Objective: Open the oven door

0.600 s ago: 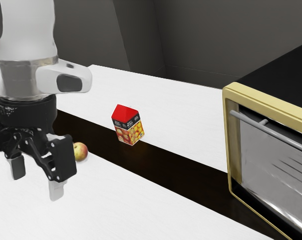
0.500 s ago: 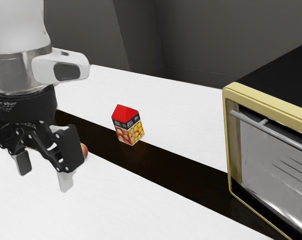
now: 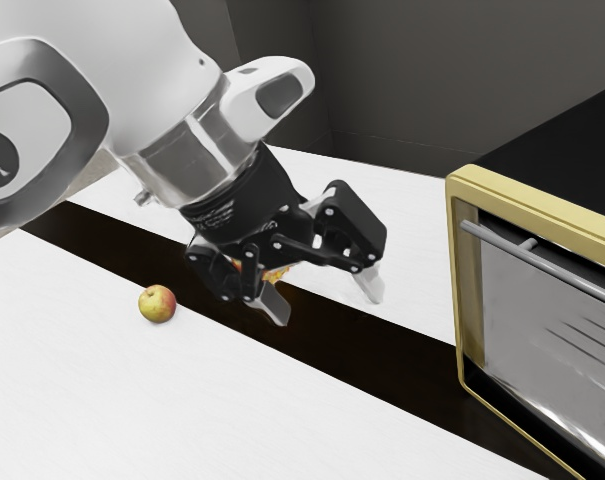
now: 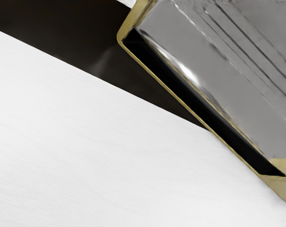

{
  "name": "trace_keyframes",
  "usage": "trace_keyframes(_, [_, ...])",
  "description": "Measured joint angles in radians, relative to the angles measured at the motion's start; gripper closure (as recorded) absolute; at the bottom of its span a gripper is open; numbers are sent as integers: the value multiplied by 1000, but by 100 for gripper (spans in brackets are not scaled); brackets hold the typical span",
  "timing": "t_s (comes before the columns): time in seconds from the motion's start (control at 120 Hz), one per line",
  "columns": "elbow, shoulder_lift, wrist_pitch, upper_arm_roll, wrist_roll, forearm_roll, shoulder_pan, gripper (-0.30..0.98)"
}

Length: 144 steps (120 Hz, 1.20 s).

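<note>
Hovering end effector (image 3: 325,297): hanging above the bench in the exterior view, tilting down toward that view's right; its fingers are standing apart, nothing is filling the space between their tips, and neither is touching the oven.
Arm (image 3: 132,75): reaching in from the exterior view's upper left, ending in the pale, silver-ringed wrist and black mount.
Carton (image 3: 277,273): sitting behind the end effector, mostly hiding; orange and red patches of its print are peeping out between the black linkages.
Dark band (image 3: 362,345): running across between the white surfaces, passing beneath the end effector and going on to the foot of the oven.
Apple (image 3: 157,304): resting on the white surface beside the band, showing yellow and red, lying toward the exterior view's left.
Bench (image 3: 182,400): stretching out white on both sides of the band.
Oven (image 3: 572,150): standing at the exterior view's right, well apart from the fingers, wearing a black top and a yellow frame (image 3: 542,208).
Door (image 3: 542,345): standing closed within the frame; in the wrist view, a black recess (image 4: 199,109) is running between its lower edge and the frame.
Handle (image 3: 547,267): crossing the upper door as a grey bar, with nothing gripping it.
Wall (image 3: 382,80): rising dark grey behind everything.
</note>
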Motion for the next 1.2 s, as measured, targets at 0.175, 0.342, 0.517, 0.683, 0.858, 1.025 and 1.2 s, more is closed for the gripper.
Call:
trace_keyframes(0.175, [1, 22, 143, 189, -85, 11, -245, 0])
trace_keyframes(0.342, [52, 110, 224, 209, -149, 37, -294, 0])
trace_keyframes(0.517, [64, 146, 281, 205, -237, 41, -289, 0])
trace_keyframes(0.683, [56, 191, 328, 208, -365, 63, -277, 0])
trace_keyframes(0.858, [75, 244, 370, 209, -497, 79, -267, 0])
trace_keyframes(1.025, [119, 304, 401, 208, -606, 80, -257, 0])
trace_keyframes(1.2, [145, 335, 418, 208, -696, 79, -266, 0])
